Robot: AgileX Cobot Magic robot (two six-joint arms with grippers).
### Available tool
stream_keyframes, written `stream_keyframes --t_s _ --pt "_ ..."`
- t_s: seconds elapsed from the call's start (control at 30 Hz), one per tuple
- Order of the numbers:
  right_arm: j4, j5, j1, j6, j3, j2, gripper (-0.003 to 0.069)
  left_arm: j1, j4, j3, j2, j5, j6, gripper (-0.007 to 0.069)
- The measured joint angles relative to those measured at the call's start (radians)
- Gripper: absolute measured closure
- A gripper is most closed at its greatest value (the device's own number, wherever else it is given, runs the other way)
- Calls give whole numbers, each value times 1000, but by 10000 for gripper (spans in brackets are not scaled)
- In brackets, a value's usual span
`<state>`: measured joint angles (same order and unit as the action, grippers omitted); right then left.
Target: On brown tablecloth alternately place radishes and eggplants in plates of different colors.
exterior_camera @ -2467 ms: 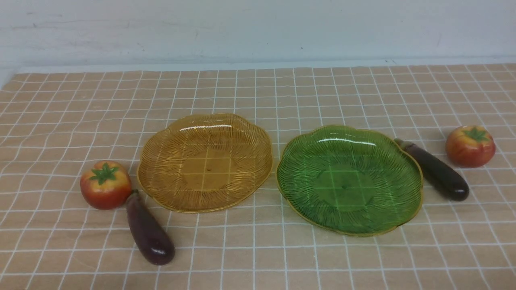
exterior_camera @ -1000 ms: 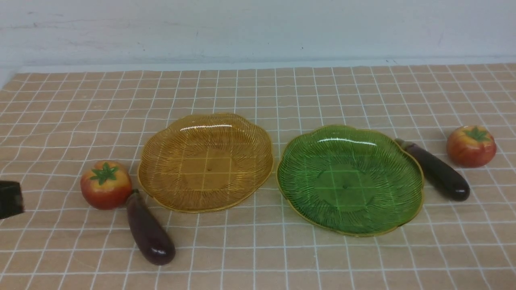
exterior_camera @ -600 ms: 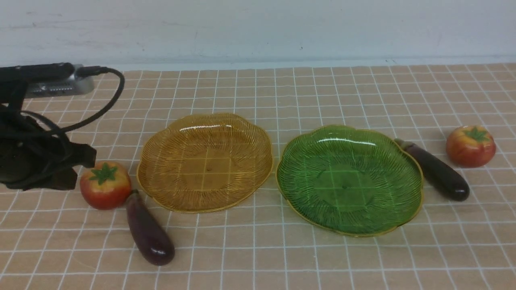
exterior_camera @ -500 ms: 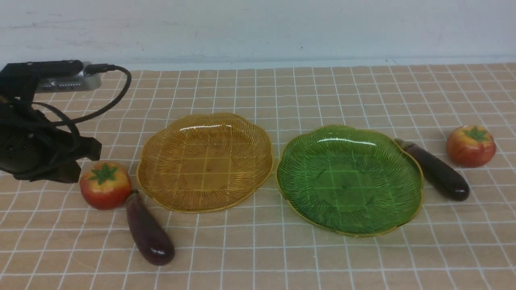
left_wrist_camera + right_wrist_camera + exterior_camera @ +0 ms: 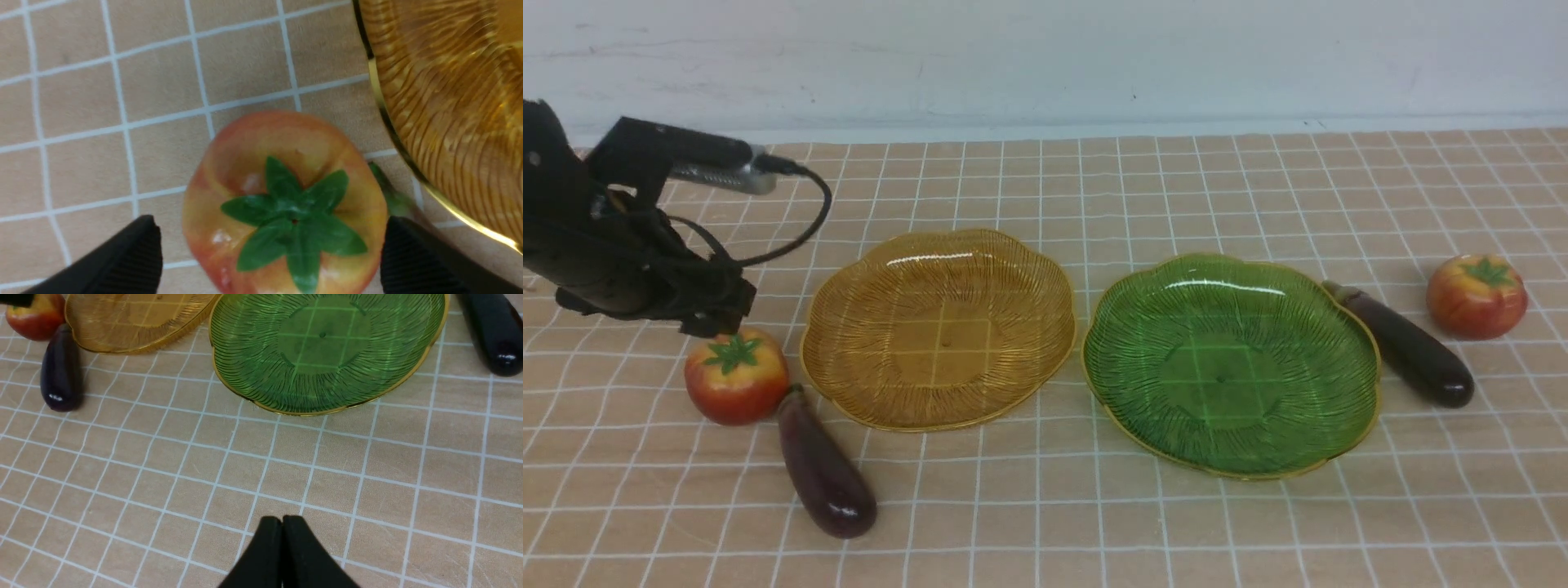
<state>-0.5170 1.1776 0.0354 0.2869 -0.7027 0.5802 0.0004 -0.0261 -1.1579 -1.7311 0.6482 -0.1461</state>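
Observation:
On the brown tablecloth point(image 5: 1045, 506) lie an empty amber plate point(image 5: 939, 327) and an empty green plate point(image 5: 1229, 363). One radish point(image 5: 736, 376) sits left of the amber plate, with an eggplant point(image 5: 825, 469) at its near side. The other eggplant point(image 5: 1409, 347) and radish point(image 5: 1476, 296) lie right of the green plate. My left gripper point(image 5: 712, 320) hovers just above the left radish point(image 5: 286, 204). It is open, with one finger point(image 5: 130, 257) on each side of the fruit. My right gripper point(image 5: 282, 522) is shut and empty over bare cloth, near of the green plate point(image 5: 327, 347).
A pale wall runs along the far edge of the cloth. The left arm's cable and wrist camera point(image 5: 711, 163) hang above the back left. The amber plate's rim point(image 5: 384, 110) is close beside the left gripper's finger, and the eggplant's stem point(image 5: 392, 196) touches the radish.
My left arm has come in from the left edge and moved right over the left radish, and its jaws have opened. Fruits and plates have not moved.

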Motion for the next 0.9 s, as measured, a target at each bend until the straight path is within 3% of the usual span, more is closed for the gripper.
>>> stream_keyframes --t_s 0.3,0.4,0.5,0.57,0.77,0.9 --pt "-13 -5 0 0 0 0 674 0 4 -15 -69 -24 16 -54" --pt "-15 -5 0 0 0 0 674 0 6 -19 -74 -25 28 6" --pt "-16 -5 0 0 0 0 674 0 3 -19 -75 -10 57 153" --pt "-16 -5 0 0 0 0 674 0 -4 -23 -75 -3 62 196" --pt "-16 -5 0 0 0 0 674 0 -69 -78 -62 106 105 215" --pt "-17 -5 0 0 0 0 674 0 -49 -144 -18 148 126 216"
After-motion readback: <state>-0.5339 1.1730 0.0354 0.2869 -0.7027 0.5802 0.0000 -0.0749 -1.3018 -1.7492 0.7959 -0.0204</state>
